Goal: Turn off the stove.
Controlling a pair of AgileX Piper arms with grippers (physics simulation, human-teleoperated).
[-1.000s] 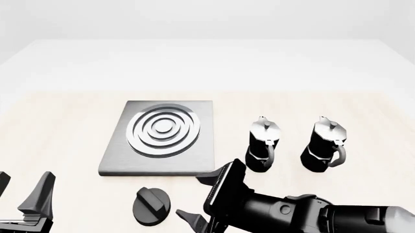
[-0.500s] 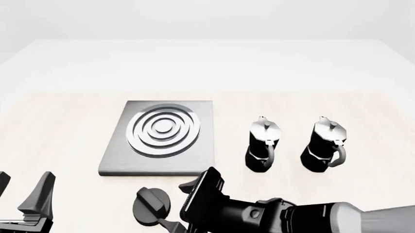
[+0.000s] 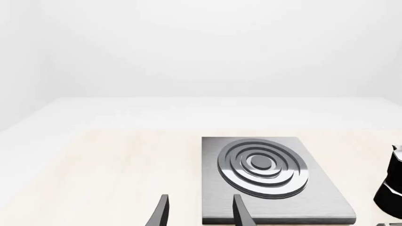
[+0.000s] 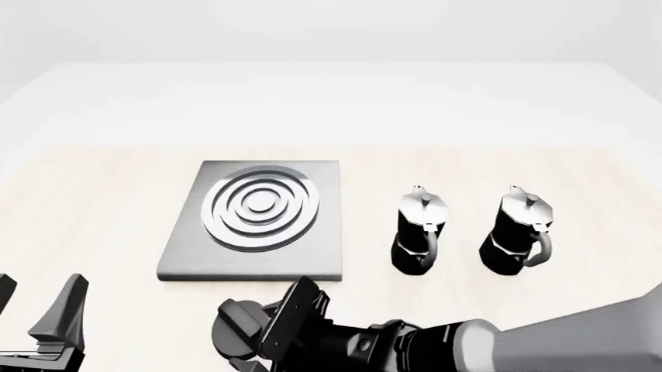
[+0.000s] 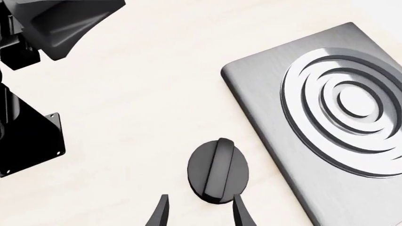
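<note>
The stove is a flat brushed-grey plate [image 4: 253,221] with silver rings, seen also in the left wrist view [image 3: 270,188] and the right wrist view [image 5: 326,117]. Its black round knob [image 4: 234,327] with a ridge lies on the table in front of the plate. My right gripper [image 4: 256,335] is open and low over the knob. In the right wrist view its fingertips [image 5: 199,214] stand apart on either side of the near edge of the knob [image 5: 217,172]. My left gripper [image 4: 33,310] is open and empty at the front left, and it points toward the plate [image 3: 199,214].
Two black-and-silver moka pots [image 4: 419,232] [image 4: 517,232] stand upright to the right of the plate; one shows at the edge of the left wrist view [image 3: 392,188]. The left arm's black parts [image 5: 31,141] lie well away from the knob.
My right gripper has moved left across the front of the table, from in front of the moka pots to over the knob. The left arm, plate and pots have not moved.
</note>
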